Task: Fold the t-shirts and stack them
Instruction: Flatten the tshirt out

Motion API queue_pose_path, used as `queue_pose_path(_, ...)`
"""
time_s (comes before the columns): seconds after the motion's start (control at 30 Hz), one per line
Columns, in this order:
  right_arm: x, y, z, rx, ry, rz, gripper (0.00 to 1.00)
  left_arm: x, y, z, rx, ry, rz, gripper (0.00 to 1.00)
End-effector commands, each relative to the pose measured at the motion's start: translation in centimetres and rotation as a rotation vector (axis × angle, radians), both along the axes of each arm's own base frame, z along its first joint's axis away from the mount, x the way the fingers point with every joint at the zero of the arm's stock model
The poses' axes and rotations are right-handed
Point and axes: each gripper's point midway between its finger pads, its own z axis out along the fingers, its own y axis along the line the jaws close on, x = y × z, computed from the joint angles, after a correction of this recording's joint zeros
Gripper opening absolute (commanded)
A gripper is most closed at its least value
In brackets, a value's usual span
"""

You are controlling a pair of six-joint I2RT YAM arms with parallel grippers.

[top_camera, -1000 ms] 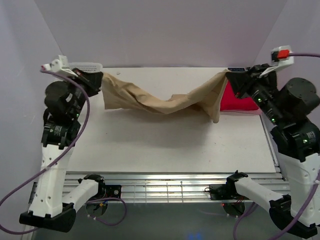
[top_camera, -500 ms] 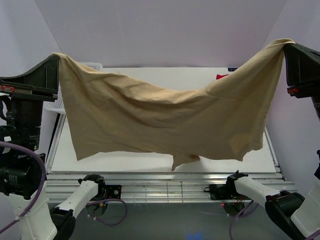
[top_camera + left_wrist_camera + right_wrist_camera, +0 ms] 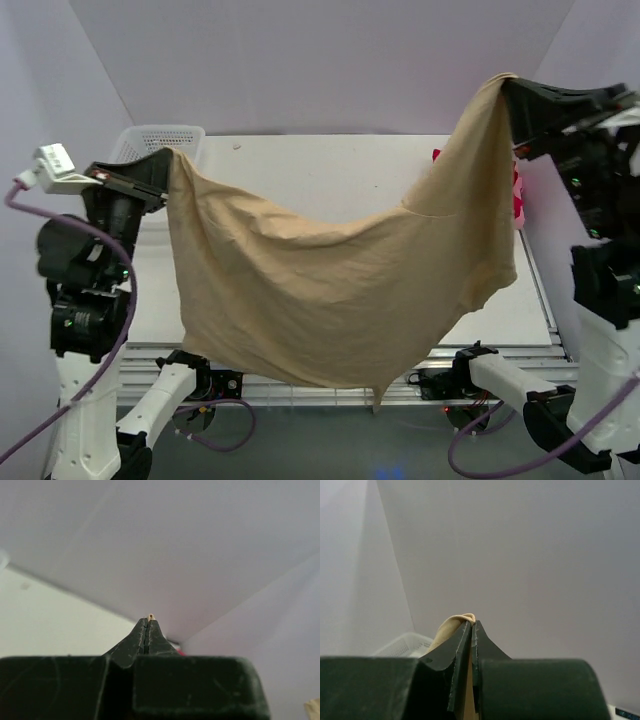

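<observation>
A tan t-shirt (image 3: pixel 340 290) hangs spread in the air between both arms, its lower hem drooping past the table's near edge. My left gripper (image 3: pixel 172 158) is shut on its left top corner; a speck of tan cloth shows at the fingertips (image 3: pixel 150 617). My right gripper (image 3: pixel 505 85) is shut on the right top corner, held higher, with tan cloth (image 3: pixel 452 627) bunched at its tips (image 3: pixel 472 623). A red t-shirt (image 3: pixel 516 195) lies at the table's far right, mostly hidden behind the tan one.
A white mesh basket (image 3: pixel 150 142) stands at the back left corner of the white table (image 3: pixel 330 165), and shows in the right wrist view too (image 3: pixel 405 645). Purple walls close in the back and both sides.
Both arms lifted the tan t-shirt higher and spread it wide. Since half a second ago the left corner has dropped lower and the shirt hangs further down.
</observation>
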Motion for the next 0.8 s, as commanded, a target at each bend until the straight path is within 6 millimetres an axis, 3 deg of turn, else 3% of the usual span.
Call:
queue_pose_path(0.0,10.6,1.9,-9.4,-0.068,0.230,-0.028,0.08,5.4,1.5,-12.2,0.050,0.292,0.126,0.00)
queue_pose_path(0.07,14.2,2.5,-12.8,-0.090,0.280,-0.042,0.08,7.7,2.1,-16.0,0.076,0.336,0.175,0.00)
queue_pose_path(0.1,17.5,3.1,-17.3,-0.117,0.368,-0.042,0.08,9.0,2.3,-20.4,0.096,0.422,0.199,0.00)
queue_pose_path(0.13,19.1,3.4,-18.8,-0.123,0.388,-0.047,0.08,10.3,2.7,-21.1,0.095,0.404,0.229,0.00)
queue_pose_path(0.17,20.5,3.7,-19.2,-0.121,0.372,-0.047,0.08,11.9,3.0,-23.8,0.104,0.466,0.260,0.00)
queue_pose_path(0.2,23.1,4.4,-21.3,-0.131,0.402,-0.040,0.08,12.9,3.2,-24.9,0.097,0.481,0.282,0.00)
queue_pose_path(0.27,25.5,4.9,-22.0,-0.120,0.400,-0.040,0.08,15.3,3.3,-25.2,0.112,0.435,0.307,0.00)
queue_pose_path(0.3,27.9,5.1,-23.5,-0.120,0.410,-0.057,0.08,17.3,3.3,-26.8,0.136,0.458,0.324,0.00)
queue_pose_path(0.33,29.0,5.2,-23.6,-0.118,0.403,-0.064,0.08,18.6,3.4,-26.4,0.134,0.458,0.339,0.00)
queue_pose_path(0.37,30.1,5.3,-23.9,-0.121,0.408,-0.069,0.09,19.8,3.7,-26.9,0.151,0.479,0.362,0.10)
queue_pose_path(0.4,32.4,5.6,-27.7,-0.149,0.508,-0.081,0.27,21.4,3.8,-30.3,0.197,0.580,0.378,0.12)
queue_pose_path(0.43,33.5,5.8,-26.6,-0.172,0.486,-0.084,0.48,22.8,3.8,-28.7,0.189,0.562,0.388,0.17)
queue_pose_path(0.47,34.4,6.0,-27.5,-0.185,0.521,-0.082,0.59,23.6,3.6,-29.7,0.209,0.599,0.379,0.36)
queue_pose_path(0.5,35.8,6.2,-32.5,-0.230,0.668,-0.083,0.65,24.9,3.4,-31.7,0.241,0.648,0.369,0.54)
queue_pose_path(0.53,36.3,6.4,-33.3,-0.250,0.700,-0.074,0.68,25.6,3.3,-32.0,0.274,0.657,0.361,0.69)
queue_pose_path(0.57,36.6,6.6,-32.6,-0.253,0.703,-0.071,0.69,26.6,3.1,-30.8,0.282,0.636,0.352,0.75)
queue_pose_path(0.63,36.7,6.3,-35.6,-0.283,0.800,-0.078,0.71,27.1,3.2,-32.1,0.312,0.698,0.359,0.77)
queue_pose_path(0.67,36.0,6.2,-36.9,-0.292,0.834,-0.079,0.76,27.3,3.2,-31.3,0.308,0.692,0.363,0.78)
queue_pose_path(0.73,34.8,5.8,-37.8,-0.295,0.852,-0.087,0.76,26.8,3.3,-30.9,0.314,0.697,0.358,0.78)
queue_pose_path(0.77,33.1,5.5,-39.3,-0.305,0.886,-0.077,0.76,26.3,3.2,-31.0,0.312,0.699,0.353,0.78)
